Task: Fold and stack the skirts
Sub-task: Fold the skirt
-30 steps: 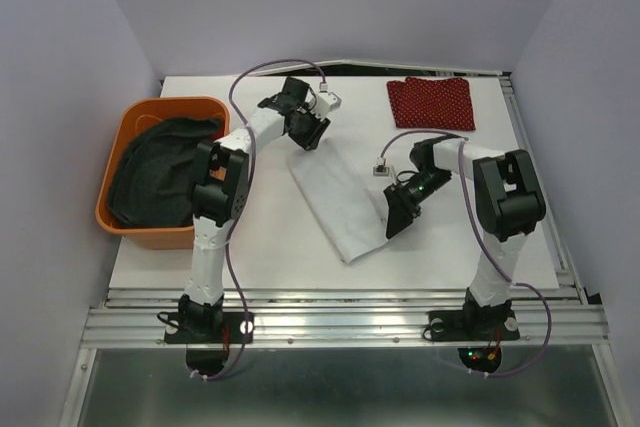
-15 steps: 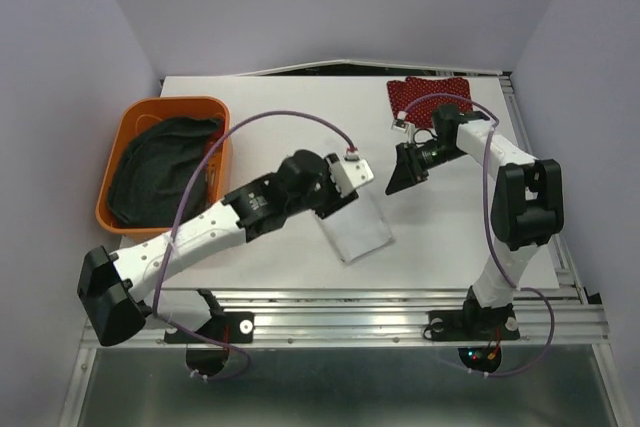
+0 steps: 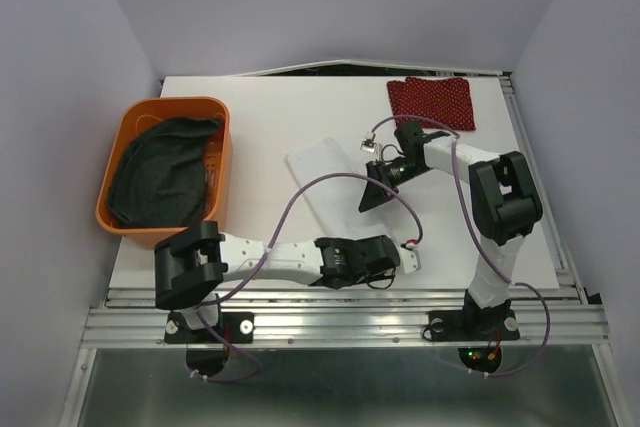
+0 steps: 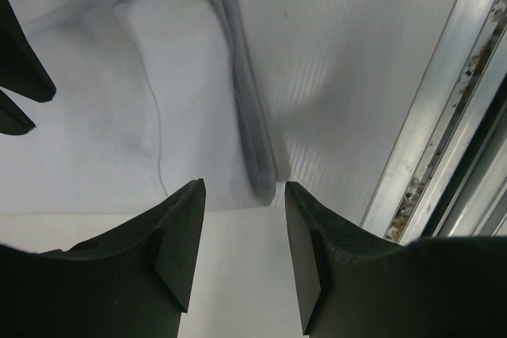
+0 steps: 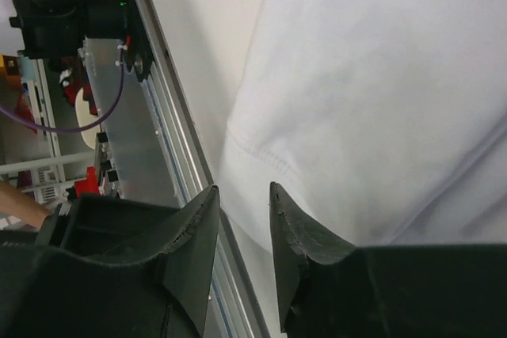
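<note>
The white skirt (image 3: 322, 165) lies flat and slanted across the middle of the table. My left arm lies low along the near edge. Its left gripper (image 3: 388, 265) is open just short of the skirt's near corner (image 4: 238, 156), with nothing between the fingers (image 4: 242, 187). My right gripper (image 3: 370, 202) hangs over the skirt's middle, its jaws a narrow gap apart above the hem (image 5: 261, 148), holding nothing. The red dotted skirt (image 3: 432, 102) sits folded at the far right. The dark grey skirt (image 3: 160, 172) fills the orange basket (image 3: 218, 107).
The metal rail (image 4: 444, 108) of the table's near edge runs just right of my left gripper. The rail (image 5: 158, 116) also shows under my right gripper. Purple cables (image 3: 300, 197) loop over the skirt.
My left arm swung from the skirt's far end down to its near corner. My right gripper went up beside the red skirt, came back over the white one, and narrowed its jaws.
</note>
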Motion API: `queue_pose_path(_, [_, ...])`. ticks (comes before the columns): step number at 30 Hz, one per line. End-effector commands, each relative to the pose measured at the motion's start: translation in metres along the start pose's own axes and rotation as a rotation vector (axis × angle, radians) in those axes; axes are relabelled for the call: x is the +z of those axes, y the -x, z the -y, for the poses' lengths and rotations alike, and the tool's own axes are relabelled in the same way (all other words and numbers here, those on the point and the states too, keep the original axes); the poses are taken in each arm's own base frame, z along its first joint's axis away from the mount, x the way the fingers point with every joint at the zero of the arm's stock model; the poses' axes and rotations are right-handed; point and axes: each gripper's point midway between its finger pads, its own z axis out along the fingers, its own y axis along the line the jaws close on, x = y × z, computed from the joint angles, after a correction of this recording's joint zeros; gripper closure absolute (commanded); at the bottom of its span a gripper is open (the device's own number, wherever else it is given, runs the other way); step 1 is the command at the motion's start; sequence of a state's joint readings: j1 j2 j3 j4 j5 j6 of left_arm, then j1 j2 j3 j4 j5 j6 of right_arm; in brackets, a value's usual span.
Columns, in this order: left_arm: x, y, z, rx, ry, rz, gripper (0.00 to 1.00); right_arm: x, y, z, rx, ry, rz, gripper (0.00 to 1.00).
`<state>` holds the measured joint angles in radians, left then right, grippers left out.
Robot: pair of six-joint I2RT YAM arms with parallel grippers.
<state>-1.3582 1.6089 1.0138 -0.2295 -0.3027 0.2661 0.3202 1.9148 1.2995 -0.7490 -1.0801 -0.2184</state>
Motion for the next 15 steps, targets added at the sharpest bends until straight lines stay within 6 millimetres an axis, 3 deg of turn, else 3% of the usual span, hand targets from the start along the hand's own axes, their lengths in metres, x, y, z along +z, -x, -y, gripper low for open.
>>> queue_pose_path(1, [0.006, 0.031, -0.004, -0.039, 0.066, 0.039, 0.45, 0.006, -0.005, 0.024, 0.016, -0.03, 0.005, 0.63])
queue_pose_path(5, [0.029, 0.029, 0.003, -0.035, 0.076, -0.024, 0.46, 0.011, -0.011, 0.035, 0.049, -0.038, -0.011, 0.63])
queue_pose_path(10, [0.044, 0.033, 0.011, -0.032, 0.052, -0.039, 0.45, 0.013, -0.013, 0.041, 0.058, -0.051, -0.017, 0.64])
queue_pose_path(15, [0.059, 0.014, 0.006, -0.048, 0.084, -0.112, 0.5, 0.015, -0.019, 0.046, 0.063, -0.064, -0.03, 0.64])
